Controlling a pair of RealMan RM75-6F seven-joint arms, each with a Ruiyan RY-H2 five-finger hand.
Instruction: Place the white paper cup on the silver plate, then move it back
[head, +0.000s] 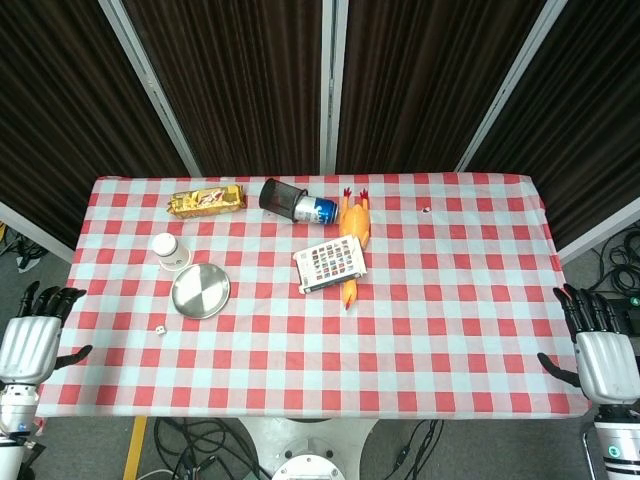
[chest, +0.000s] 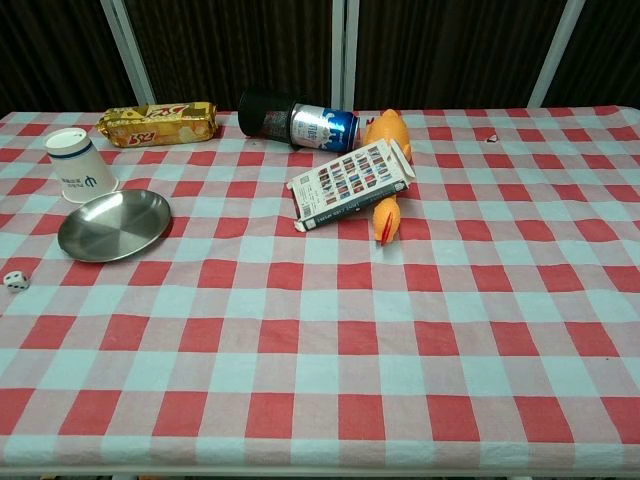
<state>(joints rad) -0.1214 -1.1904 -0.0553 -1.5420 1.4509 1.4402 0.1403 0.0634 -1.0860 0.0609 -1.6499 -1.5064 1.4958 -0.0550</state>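
The white paper cup (head: 171, 251) stands upside down on the desk (head: 450, 330), just beside the silver plate (head: 200, 290), on its far left side. In the chest view the cup seems to nearly touch the plate's rim, but I cannot tell if it really does. The plate has nothing on it. The left hand (head: 30, 340) waits at the near left edge of the desk, with its fingers (head: 45, 298) spread apart and holding nothing. The right hand (head: 603, 352) waits at the near right edge, and its fingers are spread too and hold nothing. Both hands are well apart from the cup. So I think either the job has not started, or the cup has already gone onto the plate and come back; these pictures alone cannot tell me which. If it has not started, everything is left to do: pick up the cup, set it on the plate, then put it back on the desk. The left hand is the closer one. Near the plate sits a small white die (head: 158, 328). Farther back lie a yellow snack pack (head: 206, 201), a tipped can (head: 314, 210), a rubber chicken (head: 356, 225) and a small box (head: 331, 264).
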